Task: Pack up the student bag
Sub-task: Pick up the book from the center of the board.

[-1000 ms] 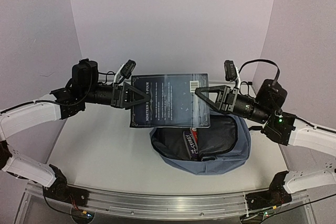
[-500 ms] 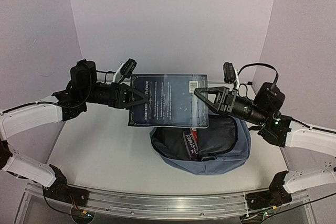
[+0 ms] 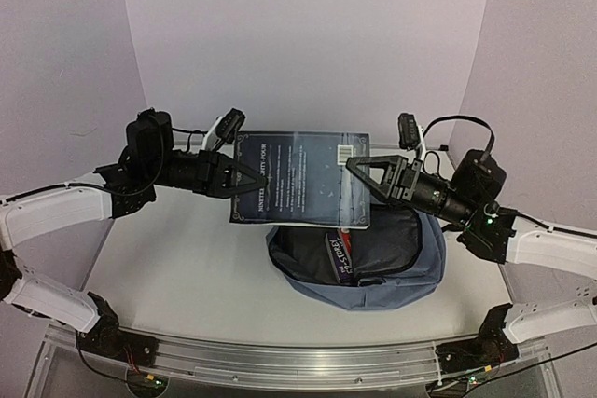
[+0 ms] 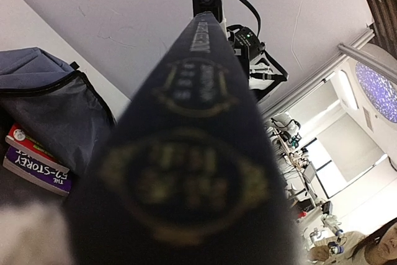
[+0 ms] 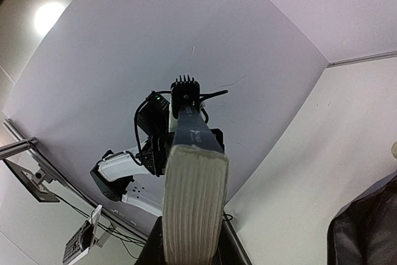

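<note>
A dark blue book point(image 3: 303, 179) hangs flat-faced in the air above the student bag point(image 3: 410, 277), a grey-blue backpack lying open on the table. My left gripper point(image 3: 244, 177) is shut on the book's left edge, its spine. The right gripper point(image 3: 362, 172) is shut on the book's right edge. In the left wrist view the blurred spine point(image 4: 198, 122) fills the middle of the frame and hides my fingers. The right wrist view shows the book's pale page edge point(image 5: 192, 197) standing between the dark fingers point(image 5: 152, 249). The bag's dark inside holds a purple book and a red book point(image 3: 343, 258).
The white table point(image 3: 177, 267) runs out to the left of the bag. A curved pale backdrop point(image 3: 298, 44) closes the rear and sides. The metal rail point(image 3: 280, 361) with the arm bases lies along the near edge.
The left gripper's fingers have drawn together onto the book's spine edge. The book and the right gripper have stayed almost where they were.
</note>
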You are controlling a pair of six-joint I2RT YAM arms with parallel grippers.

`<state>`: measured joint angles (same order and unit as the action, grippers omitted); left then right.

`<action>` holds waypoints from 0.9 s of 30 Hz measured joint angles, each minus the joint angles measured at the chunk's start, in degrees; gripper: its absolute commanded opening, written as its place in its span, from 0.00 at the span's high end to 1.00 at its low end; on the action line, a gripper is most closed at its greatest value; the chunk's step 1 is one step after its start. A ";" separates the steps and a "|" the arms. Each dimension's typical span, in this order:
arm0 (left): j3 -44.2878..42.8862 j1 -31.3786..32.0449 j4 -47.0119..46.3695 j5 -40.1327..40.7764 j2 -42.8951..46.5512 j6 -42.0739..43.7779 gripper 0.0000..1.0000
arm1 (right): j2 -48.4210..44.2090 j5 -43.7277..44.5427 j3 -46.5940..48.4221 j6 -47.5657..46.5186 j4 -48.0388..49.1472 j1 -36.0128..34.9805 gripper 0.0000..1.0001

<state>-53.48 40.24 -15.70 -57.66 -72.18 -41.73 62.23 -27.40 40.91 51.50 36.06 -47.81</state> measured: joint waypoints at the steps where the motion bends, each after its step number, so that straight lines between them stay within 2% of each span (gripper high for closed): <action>1: 0.13 0.13 0.11 0.28 0.29 -0.10 1.00 | 0.01 0.01 -0.07 0.00 0.18 0.00 0.89; 2: 0.29 0.24 0.25 0.62 0.59 -0.12 1.00 | 0.02 0.01 -0.11 0.01 0.27 0.00 0.76; 3: 0.43 0.33 0.53 1.00 0.90 -0.10 1.00 | 0.03 0.06 -0.12 0.01 0.26 0.00 0.58; 4: 0.47 0.44 1.13 1.53 1.24 -0.01 1.00 | 0.03 0.35 -0.12 0.00 0.16 -0.05 0.46; 8: 0.51 0.68 7.22 7.32 3.26 1.03 1.00 | -0.47 4.88 0.44 -1.76 -3.17 -0.11 0.17; 10: 0.57 0.28 10.46 10.50 4.14 1.20 1.00 | -0.79 9.95 2.61 -3.97 -10.41 -0.09 0.05; 12: 1.40 -1.02 13.54 14.05 5.17 0.51 1.00 | -0.86 16.83 6.62 -6.34 -19.49 -0.09 0.02; 16: 3.91 -4.83 18.09 19.87 5.84 -1.89 1.00 | -1.27 30.33 14.18 -10.18 -35.86 -0.05 0.02; 20: 5.57 -5.90 20.79 23.09 5.80 -4.36 1.00 | -1.42 40.91 17.71 -11.03 -50.00 1.64 0.02; 23: 6.82 -5.79 20.60 23.34 5.79 -6.18 1.00 | -1.36 43.10 16.82 -11.38 -56.88 5.59 0.02; 27: 8.02 -5.74 20.10 23.38 5.79 -8.01 1.00 | -1.48 39.94 11.39 -12.24 -60.58 13.41 0.02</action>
<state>-45.46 34.50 4.40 -34.28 -66.39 -49.74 60.75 12.53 52.30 39.26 -24.52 -34.40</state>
